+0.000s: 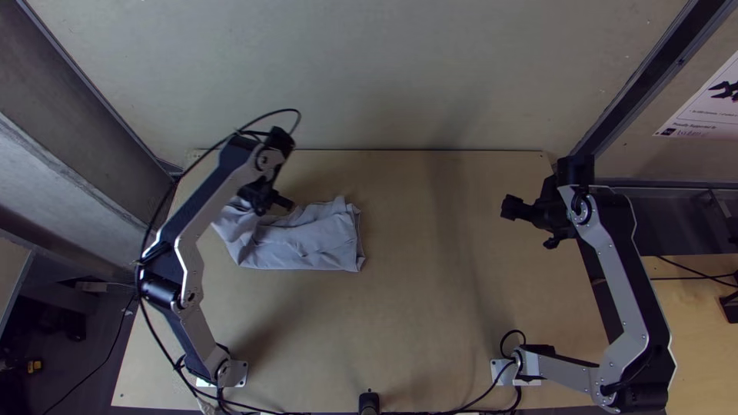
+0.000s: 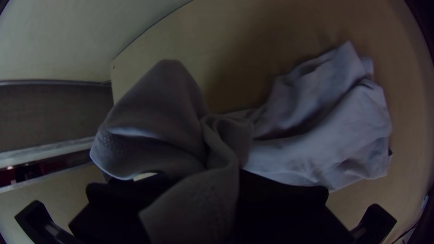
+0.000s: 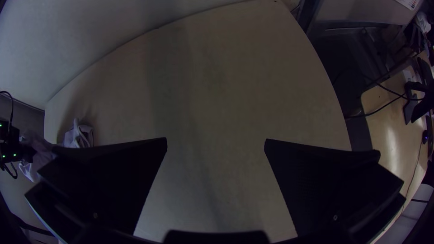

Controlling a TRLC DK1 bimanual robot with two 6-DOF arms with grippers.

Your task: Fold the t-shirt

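Clamping a bunched section of the pale grey cloth t-shirt [image 1: 307, 244], the left end effector [image 1: 267, 206] is closed on the fabric, with its wide flat black fingers [image 2: 282, 203] on either side of the gathered folds. The gripped part is raised and crumpled, with a loose rounded flap spreading over one finger. The rest lies on the light wooden bench [image 1: 400, 330], at about 10 o'clock from its middle as seen from above, folded into a compact, wrinkled band whose right-hand end rises in uneven ridges.

The right end effector [image 1: 530, 227] is wide apart, nothing between its fingers, over the bench at about 2 o'clock, well apart from the cloth.

A short black cylinder [image 1: 369, 403] stands at the near edge, at 6 o'clock. Beyond the far edge, at 12 o'clock, is a plain pale grey panel [image 1: 369, 69]. A dark metal beam [image 1: 638, 81] slants up towards 1 o'clock, and a white printed sheet [image 1: 711, 107] hangs at 2 o'clock. Thin black cables [image 1: 692, 273] cross another light wooden tabletop [image 1: 696, 346] at 3 o'clock.
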